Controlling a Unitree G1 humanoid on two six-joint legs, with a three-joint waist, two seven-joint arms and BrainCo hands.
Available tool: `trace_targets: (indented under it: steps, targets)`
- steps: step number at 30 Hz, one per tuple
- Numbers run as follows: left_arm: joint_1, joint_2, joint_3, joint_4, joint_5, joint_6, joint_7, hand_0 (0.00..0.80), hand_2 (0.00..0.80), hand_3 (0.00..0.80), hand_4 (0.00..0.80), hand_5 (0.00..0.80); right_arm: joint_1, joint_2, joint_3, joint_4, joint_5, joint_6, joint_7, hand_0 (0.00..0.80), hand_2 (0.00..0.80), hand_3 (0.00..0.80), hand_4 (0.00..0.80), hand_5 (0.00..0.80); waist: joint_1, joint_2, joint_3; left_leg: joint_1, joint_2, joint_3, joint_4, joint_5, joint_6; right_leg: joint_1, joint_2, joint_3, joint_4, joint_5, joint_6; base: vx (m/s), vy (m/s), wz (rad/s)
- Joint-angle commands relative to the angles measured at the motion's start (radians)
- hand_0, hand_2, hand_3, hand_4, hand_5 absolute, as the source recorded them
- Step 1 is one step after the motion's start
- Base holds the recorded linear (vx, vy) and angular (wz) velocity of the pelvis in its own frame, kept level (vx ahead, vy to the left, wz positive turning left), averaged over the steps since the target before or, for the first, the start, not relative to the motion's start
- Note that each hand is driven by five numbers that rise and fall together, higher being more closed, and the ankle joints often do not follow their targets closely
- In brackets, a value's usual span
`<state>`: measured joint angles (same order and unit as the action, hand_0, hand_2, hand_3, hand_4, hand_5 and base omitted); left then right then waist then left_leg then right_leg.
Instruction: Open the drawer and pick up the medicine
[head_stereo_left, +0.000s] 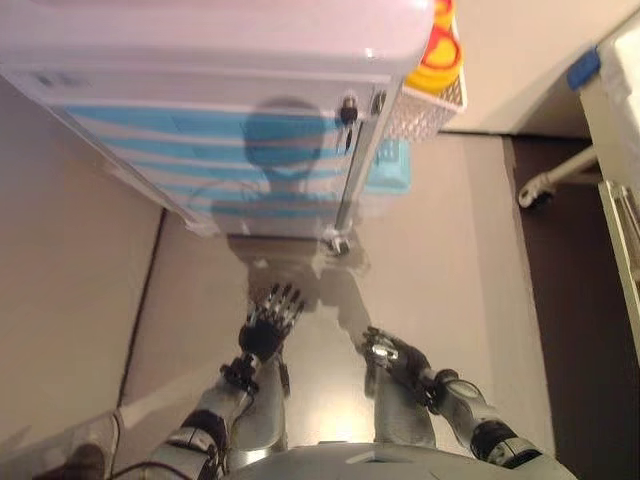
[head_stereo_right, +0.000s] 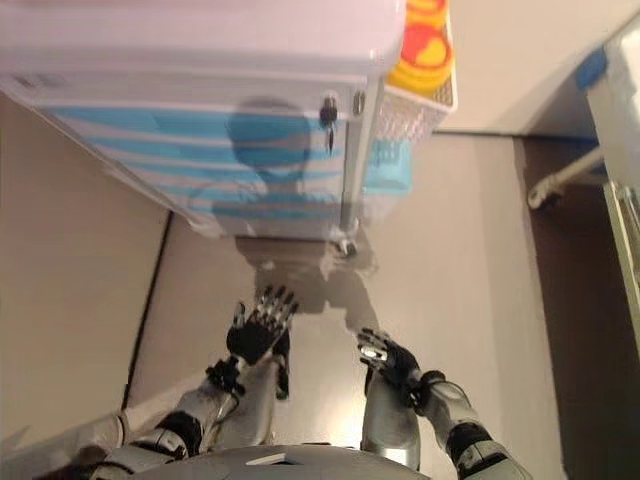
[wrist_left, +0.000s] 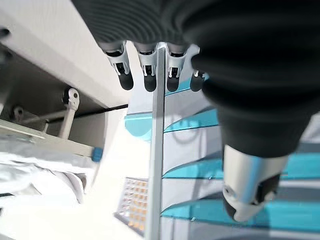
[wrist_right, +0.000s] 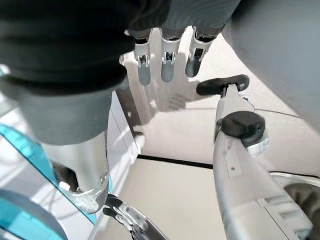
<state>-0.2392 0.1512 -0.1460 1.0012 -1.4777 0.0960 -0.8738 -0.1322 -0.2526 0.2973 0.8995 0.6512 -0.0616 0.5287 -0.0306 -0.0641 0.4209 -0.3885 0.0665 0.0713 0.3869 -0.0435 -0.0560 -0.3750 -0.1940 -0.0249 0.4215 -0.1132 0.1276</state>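
Observation:
A white drawer cabinet (head_stereo_left: 230, 160) with several pale blue drawer fronts (wrist_left: 210, 120) stands ahead of me, and all its drawers look shut. A small dark key or knob (head_stereo_left: 348, 110) sits near its upper right corner. No medicine shows in any view. My left hand (head_stereo_left: 270, 318) hangs low in front of the cabinet, well short of it, fingers (wrist_left: 150, 80) straight and spread, holding nothing. To its right my right hand (head_stereo_left: 395, 355) hangs at about the same height, fingers (wrist_right: 167, 70) relaxed and empty.
A white mesh basket (head_stereo_left: 435, 90) with a yellow and red item hangs at the cabinet's right side, above a light blue box (head_stereo_left: 392, 165). A white wheeled frame (head_stereo_left: 545, 185) stands at the far right. A dark floor line (head_stereo_left: 140, 300) runs on the left.

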Motion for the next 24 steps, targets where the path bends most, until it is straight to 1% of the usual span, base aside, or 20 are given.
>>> trace_targets:
  steps: [1,5,6,10,13,16,20,24]
  targets:
    - [-0.003,-0.017,0.061,-0.113,-0.171,-0.002,0.002,0.000,0.000,0.000,0.000,0.000,0.096,-0.011,0.046,-0.075,0.023,0.043,-0.021,0.000,0.000,0.000,0.000,0.000,-0.031,-0.003,-0.002,-0.074,-0.050,0.008,0.121,-0.095,0.080,-0.136,0.069,-0.012,0.076,0.053,-0.076,-0.016,0.084,-0.17]
    - [-0.081,0.007,0.101,-0.141,-0.251,-0.038,0.019,0.000,0.000,0.000,0.000,0.000,0.099,-0.032,0.057,-0.138,0.031,0.055,-0.014,0.000,0.000,0.000,0.000,0.000,-0.050,-0.023,0.014,-0.163,-0.049,-0.001,0.190,-0.113,0.087,-0.210,0.095,0.011,0.124,0.052,-0.077,0.015,0.064,-0.10]
    - [-0.098,0.013,0.111,-0.149,-0.270,-0.042,0.023,0.000,0.000,0.000,0.000,0.000,0.103,-0.039,0.062,-0.154,0.032,0.059,-0.013,0.000,0.000,0.000,0.000,0.000,-0.051,-0.024,0.017,-0.173,-0.050,-0.010,0.217,-0.149,0.084,-0.219,0.102,0.017,0.151,0.020,-0.073,0.089,0.064,-0.12]
    - [-0.179,0.065,0.153,-0.173,-0.359,-0.038,0.020,0.000,0.000,0.000,0.000,0.000,0.101,-0.071,0.079,-0.204,0.039,0.087,-0.021,0.000,0.000,0.000,0.000,0.000,-0.062,-0.031,0.030,-0.237,-0.050,-0.015,0.271,-0.165,0.089,-0.280,0.113,0.023,0.195,0.014,-0.079,0.030,0.070,-0.02]
    - [-0.256,0.124,0.178,-0.169,-0.427,-0.033,0.045,0.000,0.000,0.000,0.000,0.000,0.098,-0.094,0.085,-0.223,0.058,0.101,-0.018,0.000,0.000,0.000,0.000,0.000,-0.072,-0.037,0.039,-0.271,-0.048,-0.021,0.303,-0.173,0.091,-0.314,0.119,0.032,0.215,0.015,-0.080,0.018,0.055,-0.01]
    - [-0.354,0.208,0.203,-0.145,-0.494,-0.044,0.087,0.000,0.000,0.000,0.000,0.000,0.097,-0.123,0.103,-0.231,0.080,0.100,-0.012,0.000,0.000,0.000,0.000,0.000,-0.083,-0.043,0.044,-0.303,-0.039,-0.018,0.320,-0.177,0.091,-0.345,0.122,0.034,0.218,0.022,-0.083,0.010,0.059,-0.05]
    - [-0.465,0.287,0.238,-0.114,-0.494,-0.069,0.114,0.000,0.000,0.000,0.000,0.000,0.103,-0.155,0.120,-0.227,0.087,0.079,0.012,0.000,0.000,0.000,0.000,0.000,-0.099,-0.048,0.052,-0.336,-0.032,-0.021,0.338,-0.181,0.094,-0.377,0.128,0.044,0.221,0.029,-0.088,-0.005,0.051,-0.08]
    - [-0.553,0.350,0.236,-0.134,-0.494,-0.120,0.140,0.000,0.000,0.000,0.000,0.000,0.108,-0.171,0.133,-0.211,0.101,0.047,0.030,0.000,0.000,0.000,0.000,0.000,-0.107,-0.050,0.060,-0.350,-0.024,-0.013,0.338,-0.183,0.092,-0.386,0.124,0.042,0.200,0.036,-0.093,-0.029,0.033,-0.03]
